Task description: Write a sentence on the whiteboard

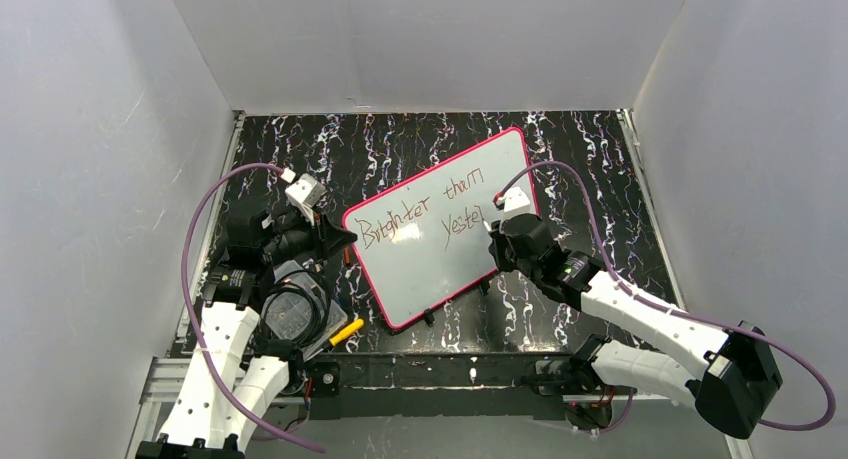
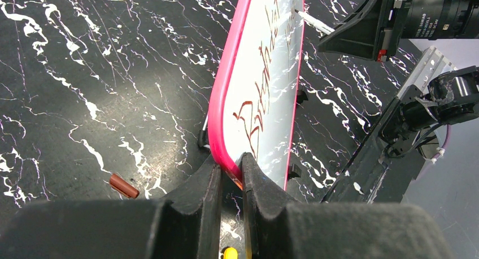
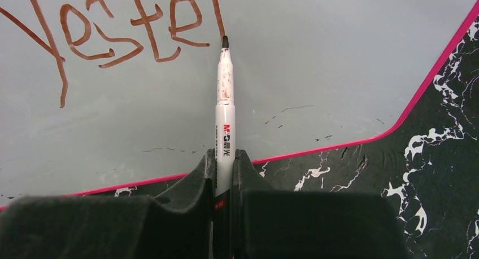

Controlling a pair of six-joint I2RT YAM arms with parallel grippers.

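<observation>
Two-line red-brown sentence [image 1: 437, 211], 2nd "Yestel", pink-framed whiteboard [image 1: 430, 271], marker [image 3: 225, 101] touching

Pink-framed whiteboard [image 1: 430, 271] lying askew, reddish-brown sentence [image 1: 425, 215] reaching "Yestel"

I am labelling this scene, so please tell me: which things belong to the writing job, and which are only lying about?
Job: pink-framed white rectangular whiteboard; reddish-brown handwritten lettering; white plastic marker pen.
Lying about: small reddish-brown cylindrical cap; yellow stick-shaped object.
</observation>
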